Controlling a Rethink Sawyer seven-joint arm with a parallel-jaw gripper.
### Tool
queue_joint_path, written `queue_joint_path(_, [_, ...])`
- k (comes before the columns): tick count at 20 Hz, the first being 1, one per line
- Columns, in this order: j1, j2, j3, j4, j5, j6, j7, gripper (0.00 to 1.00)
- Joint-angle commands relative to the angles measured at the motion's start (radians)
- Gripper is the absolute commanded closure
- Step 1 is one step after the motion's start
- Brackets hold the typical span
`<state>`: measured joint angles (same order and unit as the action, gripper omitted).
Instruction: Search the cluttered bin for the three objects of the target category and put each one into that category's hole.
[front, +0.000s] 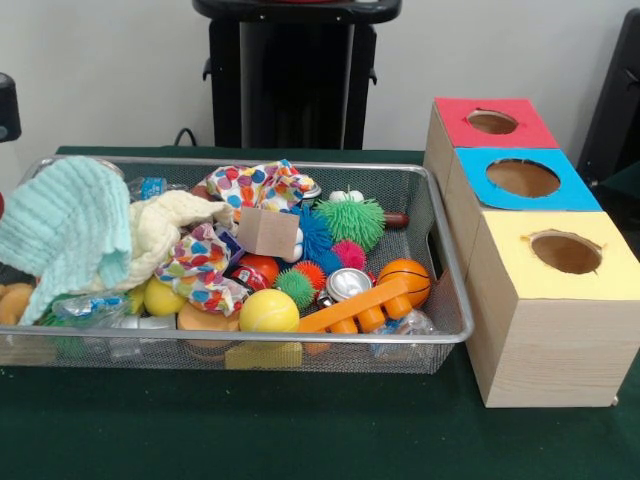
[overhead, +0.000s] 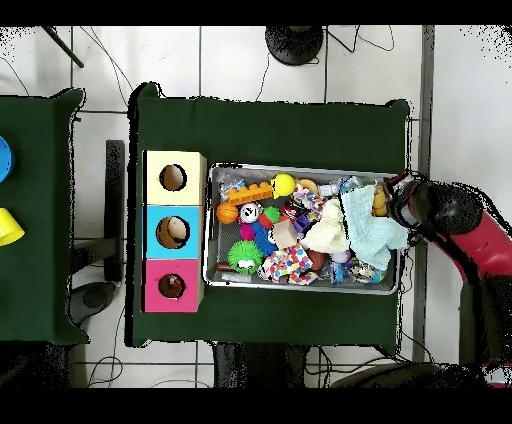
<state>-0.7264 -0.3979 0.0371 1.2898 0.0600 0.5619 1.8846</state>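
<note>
The wire mesh bin (front: 250, 338) sits on the green table and is full of clutter; it also shows in the overhead view (overhead: 300, 168). The red-topped box with its round hole (front: 492, 122) stands farthest of the three boxes; the hole also shows in the overhead view (overhead: 171, 286). I cannot make out the striped, duck or tan plush animals for sure. An orange-tan soft thing (front: 14, 300) peeks out under the cloths at the bin's left end. My gripper (overhead: 398, 205) hangs over that same end of the bin, and its state is not visible. Only a black part of the arm (front: 5, 105) shows in the front view.
The blue-topped box (front: 523, 178) and the yellow-topped box (front: 566, 252) stand nearer, in a row with the red one. The bin holds a mint cloth (front: 70, 225), a polka-dot cloth (front: 262, 185), a green spiky ball (front: 350, 222), a small basketball (front: 405, 280) and a yellow ball (front: 268, 312).
</note>
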Motion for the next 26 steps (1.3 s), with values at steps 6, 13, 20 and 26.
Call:
queue_joint_path(6, [0.045,0.006,0.035,0.065,-0.052,-0.014,0.049,0.00])
queue_joint_path(13, [0.056,0.001,0.031,0.068,-0.052,-0.013,0.059,0.00])
queue_joint_path(20, [0.030,0.061,0.069,0.052,-0.050,-0.068,0.043,0.00])
queue_joint_path(26, [0.019,0.115,0.091,0.014,-0.055,-0.095,0.021,0.00])
